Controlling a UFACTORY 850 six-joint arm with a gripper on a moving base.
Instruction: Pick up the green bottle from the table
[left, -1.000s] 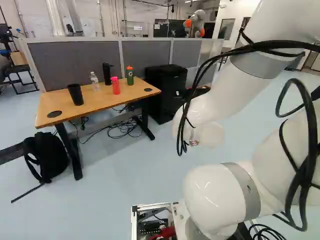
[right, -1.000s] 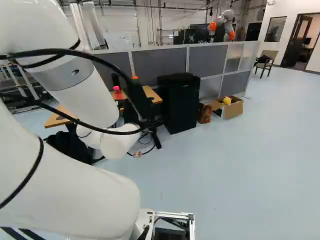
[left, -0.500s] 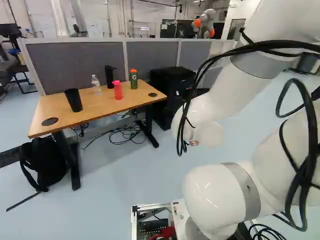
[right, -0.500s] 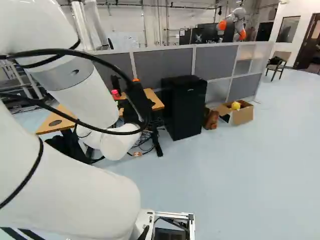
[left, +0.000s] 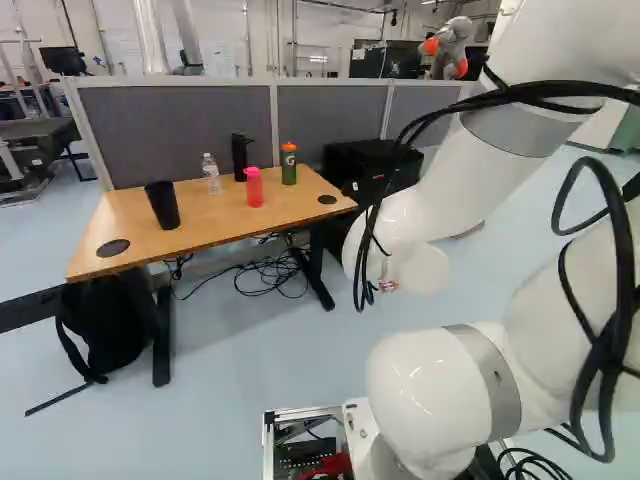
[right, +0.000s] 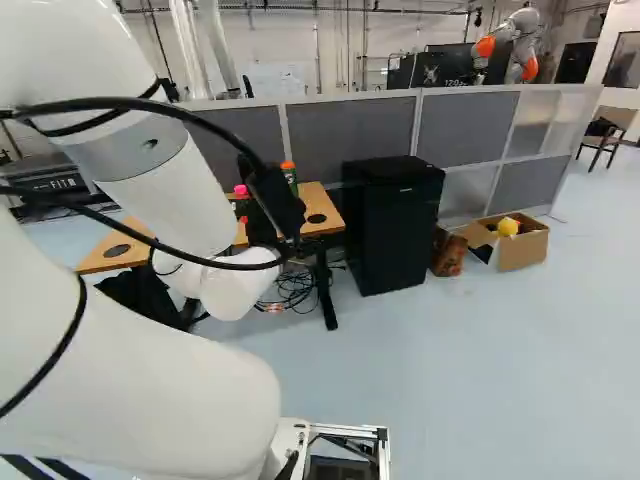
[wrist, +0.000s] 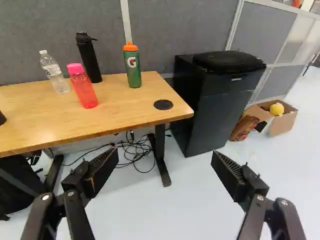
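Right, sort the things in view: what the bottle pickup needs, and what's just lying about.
For the job:
green bottle with orange cap
rectangular wooden table under it
black two-fingered gripper, open

Just lying about:
clear plastic bottle
pink-capped red bottle
tall black bottle
black tapered cup
black fabric backpack
open brown cardboard box

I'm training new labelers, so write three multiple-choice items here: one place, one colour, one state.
1. Where does the green bottle stand?
A. On the floor
B. On the table
C. On a cabinet

2. What colour is its cap?
A. Orange
B. White
C. Pink

3. How do the fingers stand?
A. Shut on a bottle
B. Shut, empty
C. Open

1 B: its base rests on the table.
2 A: the wrist view shows it orange.
3 C: a wide gap parts them.
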